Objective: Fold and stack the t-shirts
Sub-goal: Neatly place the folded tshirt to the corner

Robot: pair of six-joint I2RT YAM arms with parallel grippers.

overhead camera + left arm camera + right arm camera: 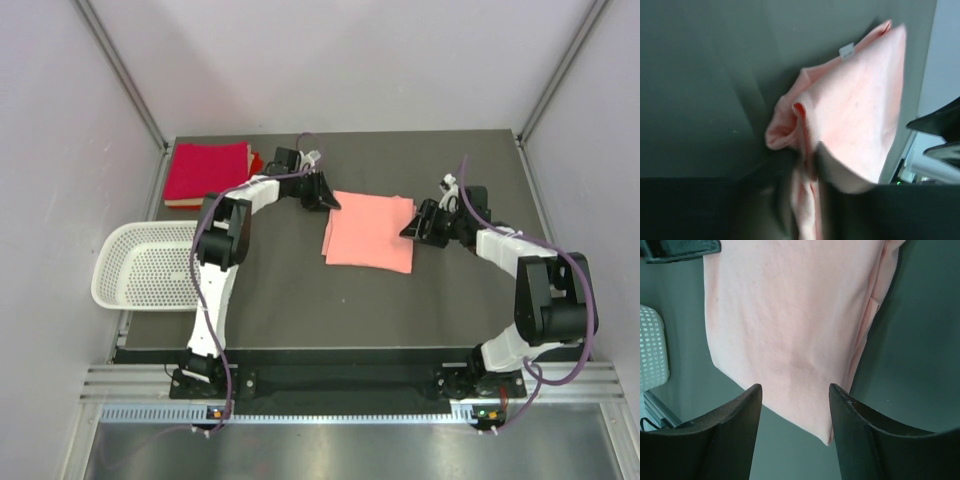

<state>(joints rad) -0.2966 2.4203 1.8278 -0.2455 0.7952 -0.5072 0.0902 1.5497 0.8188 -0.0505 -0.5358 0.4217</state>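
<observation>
A salmon-pink t-shirt [370, 232] lies folded into a rough square at the middle of the dark table. My left gripper [322, 195] is at its far left corner. In the left wrist view a bunched fold of that shirt [860, 110] runs down between the jaws of my left gripper [807, 170], which is shut on it, and the small white tag [846, 50] shows near the far edge. My right gripper [412, 225] is at the shirt's right edge. In the right wrist view its fingers [752, 400] stand open on either side of a corner of the shirt [790, 315], apart from the cloth. Folded red t-shirts [205, 172] are stacked at the back left.
A white perforated basket [145, 265] hangs over the table's left edge, beside the left arm. Its rim [650, 350] shows at the left of the right wrist view. Grey walls close in the table on three sides.
</observation>
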